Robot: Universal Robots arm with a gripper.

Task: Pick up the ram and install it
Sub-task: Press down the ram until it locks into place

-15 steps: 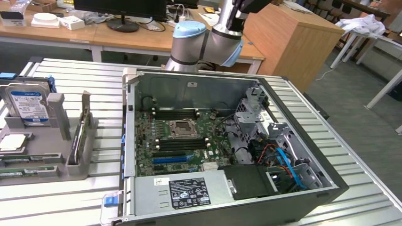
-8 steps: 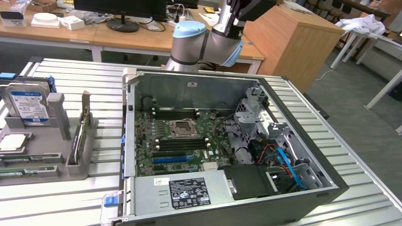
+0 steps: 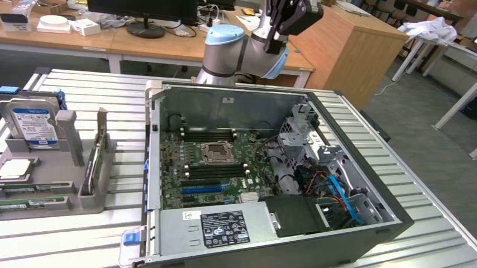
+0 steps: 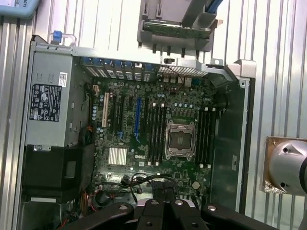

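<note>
A green ram stick [image 3: 92,165] stands on edge in a slot of the grey holder [image 3: 68,167] at the exterior view's left, outside the open computer case [image 3: 156,167]. From the wrist view the same ram stick [image 4: 176,31] lies beyond the case's rear wall. My gripper [image 3: 294,17] hangs high above the far edge of the case, well away from the stick. Its dark fingers [image 4: 154,207] meet with nothing between them, so the gripper [image 4: 165,197] is shut. Black memory slots [image 4: 156,127] run on both sides of the bare processor socket [image 4: 180,140] on the motherboard.
The holder also carries a blue-labelled hard drive [image 3: 33,125] and flat green boards [image 3: 30,193]. Inside the case sit the power supply [image 3: 220,226] and a drive cage with cables [image 3: 328,178]. The arm's base [image 4: 288,165] stands beside the case. Desks stand behind the slatted table [image 3: 425,223].
</note>
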